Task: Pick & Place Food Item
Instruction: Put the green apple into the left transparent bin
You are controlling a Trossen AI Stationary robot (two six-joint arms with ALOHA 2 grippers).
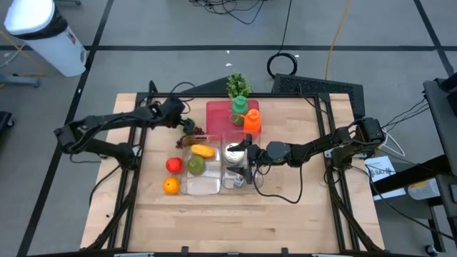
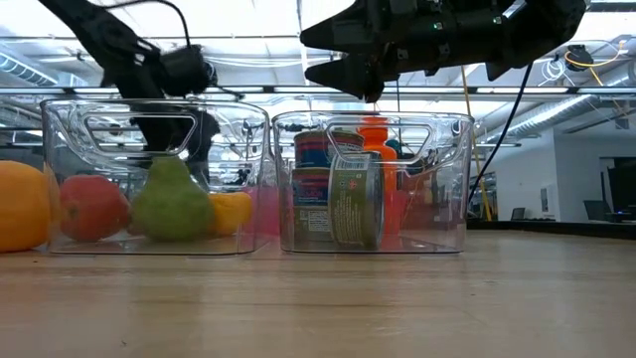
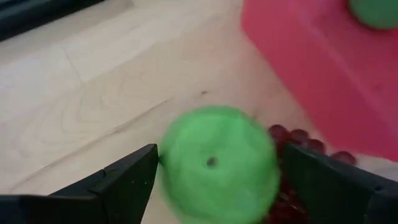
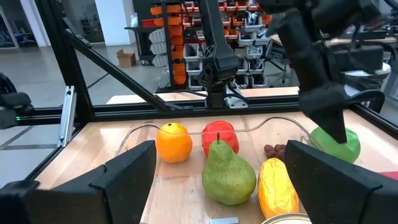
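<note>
Green apple (image 3: 216,165) between the left gripper's (image 3: 217,180) spread fingers (image 3: 127,180).

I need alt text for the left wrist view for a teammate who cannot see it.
A blurred green round fruit fills the middle of the picture, between the two dark fingers of the open left claw. Dark red grapes lie just beside it on the wooden table, with a pink tray beyond them.
</note>
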